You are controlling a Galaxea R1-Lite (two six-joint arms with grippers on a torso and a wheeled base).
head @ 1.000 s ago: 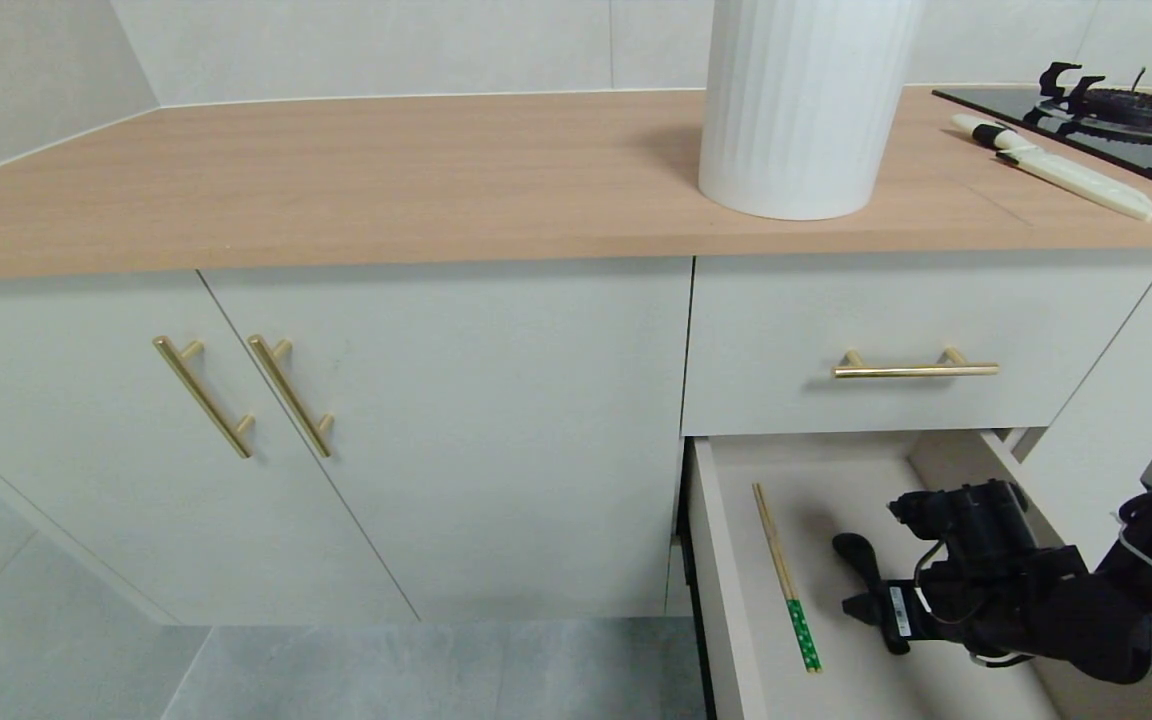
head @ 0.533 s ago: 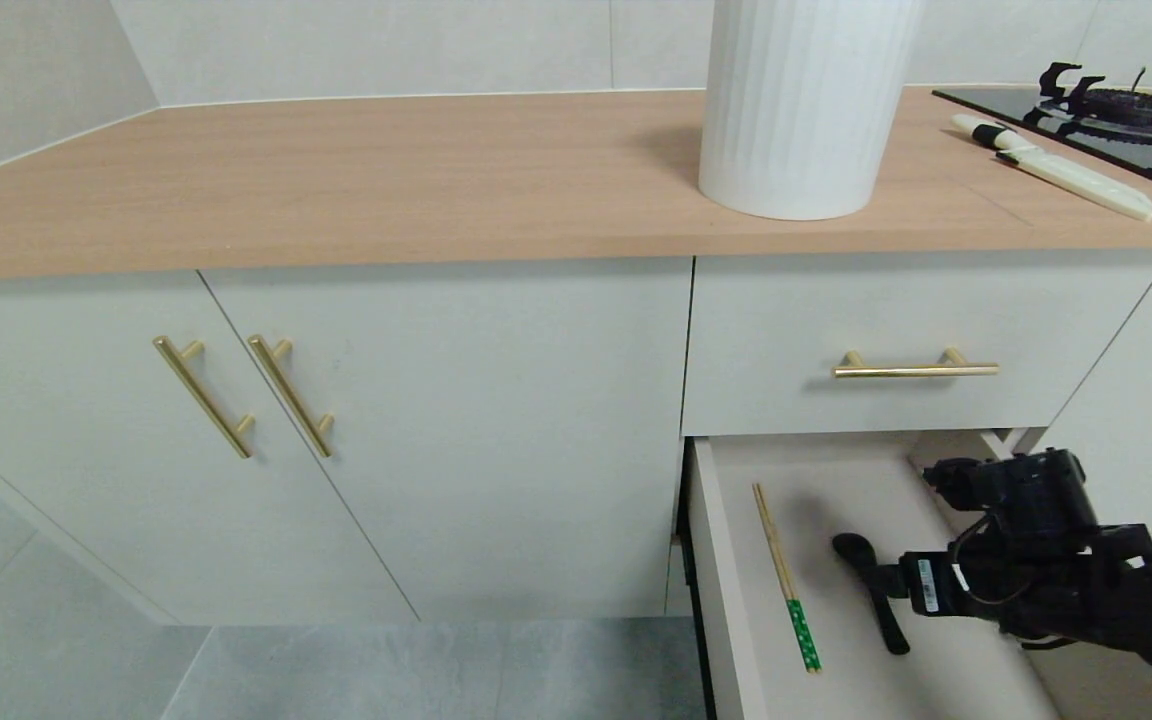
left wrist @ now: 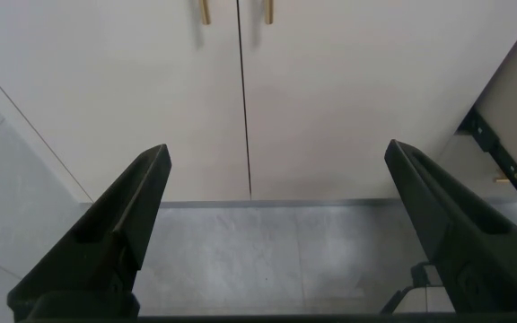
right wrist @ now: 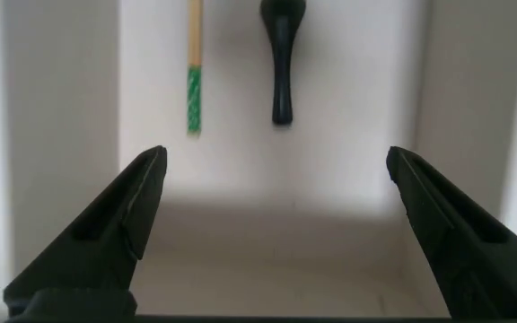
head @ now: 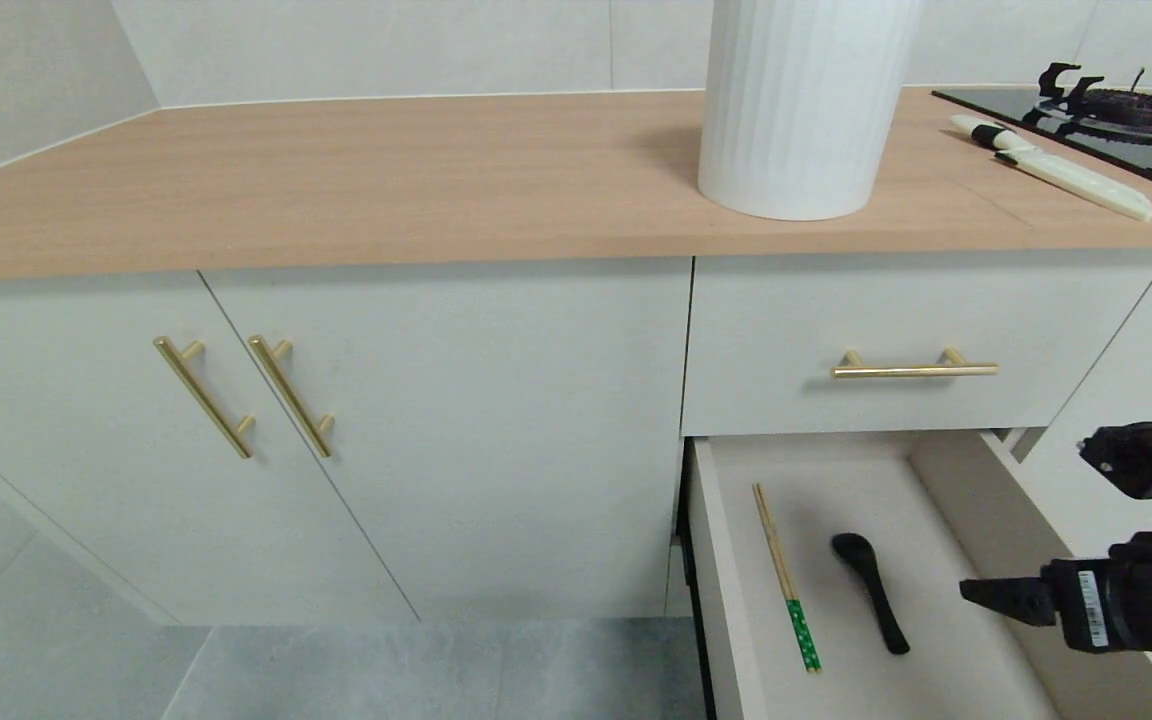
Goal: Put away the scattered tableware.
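The right gripper (right wrist: 276, 160) hangs by the open drawer's (head: 721, 560) right wall, toward its front, jaws spread wide and empty. The left gripper (left wrist: 276, 152), likewise spread and empty, faces the cabinet doors (left wrist: 330, 90) left of the drawer. Inside the drawer, the chopsticks (head: 786, 582) lie along its left side, the black spoon (head: 874, 595) just beside them, apart. On the counter (head: 436, 180) above the drawer lies a knife (head: 1056, 168).

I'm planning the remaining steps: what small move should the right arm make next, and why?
Probably draw the right gripper back toward the drawer's front, to get ready to push the drawer shut: the spoon and chopsticks already lie in the open drawer, and its fingers are open and empty.
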